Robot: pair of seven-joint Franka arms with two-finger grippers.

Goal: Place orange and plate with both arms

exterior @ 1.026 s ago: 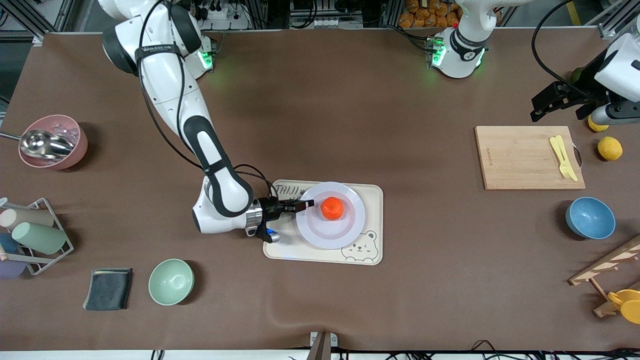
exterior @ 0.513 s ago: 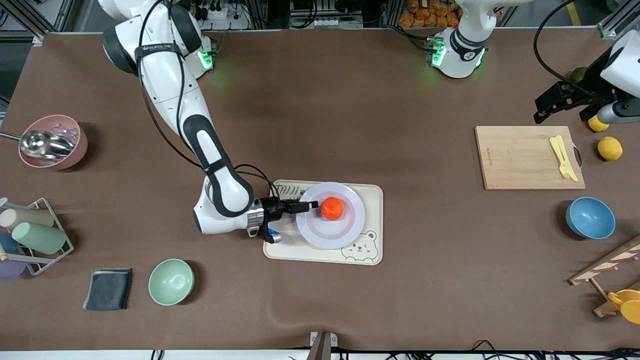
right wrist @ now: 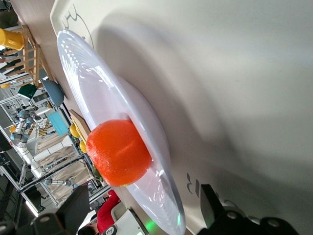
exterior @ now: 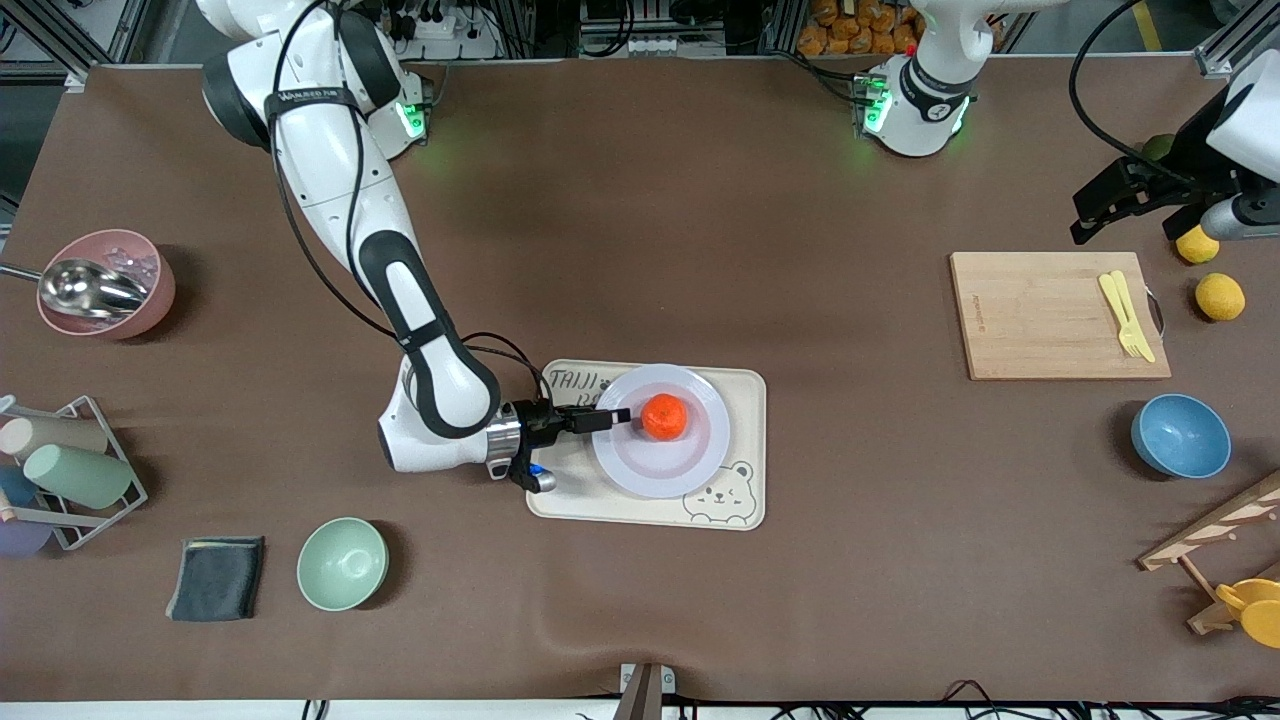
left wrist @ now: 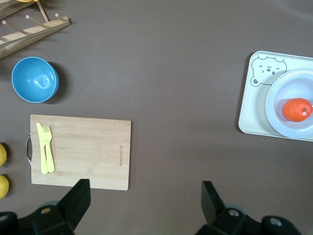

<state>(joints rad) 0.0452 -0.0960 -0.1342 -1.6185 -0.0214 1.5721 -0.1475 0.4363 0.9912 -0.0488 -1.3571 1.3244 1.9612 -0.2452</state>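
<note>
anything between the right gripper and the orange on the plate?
Nothing visible. The right gripper is at the rim of the round pale lavender plate on the cream bear tray, jaws open toward the small red-orange orange; only bare plate lies between.

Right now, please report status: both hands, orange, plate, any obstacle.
Right hand open at plate rim, not gripping. Left hand open, waiting over table near cutting board. Orange on plate, on bear tray. No obstacle.
</note>
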